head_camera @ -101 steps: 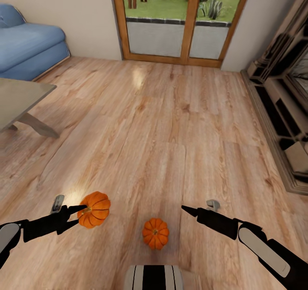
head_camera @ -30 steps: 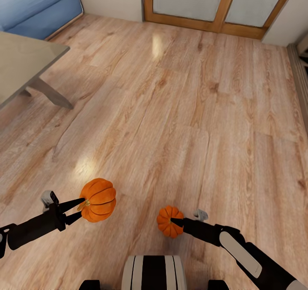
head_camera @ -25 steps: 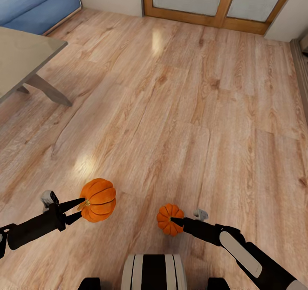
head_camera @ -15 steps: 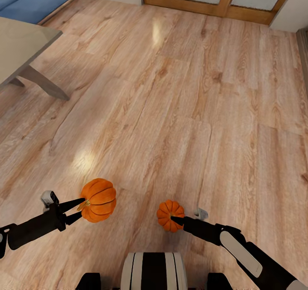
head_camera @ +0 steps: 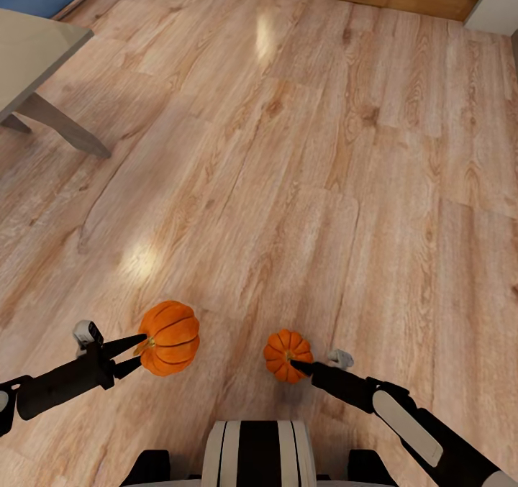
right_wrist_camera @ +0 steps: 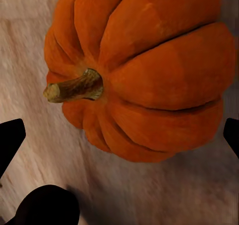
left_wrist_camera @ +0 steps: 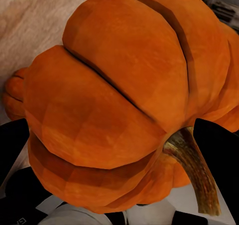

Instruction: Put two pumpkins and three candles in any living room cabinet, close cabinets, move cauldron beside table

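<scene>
Pumpkins, two, round, ribbed and orange, both low in the head view. The larger-looking pumpkin point(head_camera: 169, 327) at lower left is held clear of the light wood-plank floor point(head_camera: 302, 149) by the left gripper point(head_camera: 141, 352), whose black fingers point(head_camera: 122, 344) stand slightly apart and close on the stem end; in the left wrist view the curved brownish stem point(left_wrist_camera: 194, 170) lies between the two dark fingers point(left_wrist_camera: 219, 160). The smaller-looking pumpkin point(head_camera: 287, 354) sits on the floor at lower centre. The right gripper point(head_camera: 301, 365) reaches it from the lower right, its tip at the fruit's near side. In the right wrist view this pumpkin point(right_wrist_camera: 149, 70) sits upright with its stem point(right_wrist_camera: 74, 88) on top, and the black fingers point(right_wrist_camera: 10, 140) stand wide apart at either edge of the frame, holding nothing. A grey table point(head_camera: 29, 55) with an angled leg occupies the upper left.
</scene>
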